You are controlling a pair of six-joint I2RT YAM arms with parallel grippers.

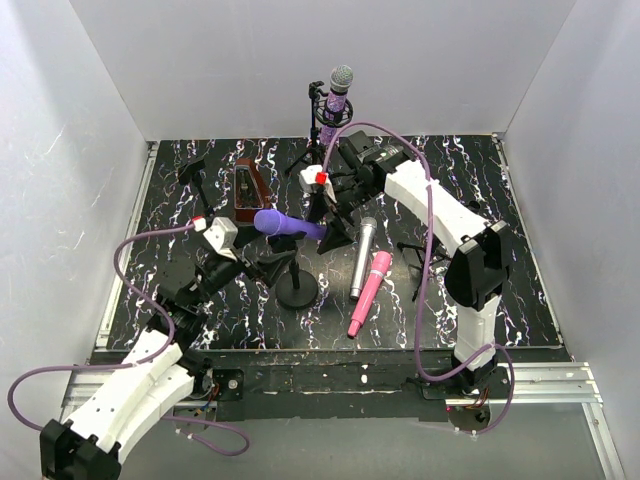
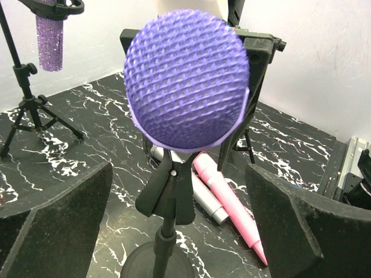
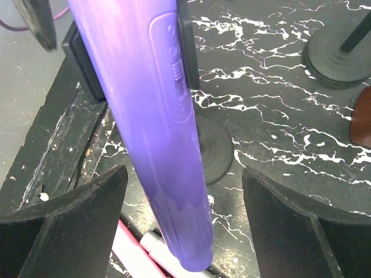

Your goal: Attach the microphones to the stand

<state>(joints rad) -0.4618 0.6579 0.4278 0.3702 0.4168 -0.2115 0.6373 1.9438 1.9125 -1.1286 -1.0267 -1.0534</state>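
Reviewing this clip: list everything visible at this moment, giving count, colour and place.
violet microphone: one, smooth violet, lying across the clip of the round-base stand, centre.
glittery microphone: one, purple with a grey mesh head, upright in the rear tripod stand.
silver microphone: one, silver-grey, lying on the table, which is black with white veins.
pink microphone: one, pink, lying beside the silver one.
wedge box: one, dark red, left rear.
left claw: black, open on either side of the violet head.
right claw: black, open on either side of the violet handle.
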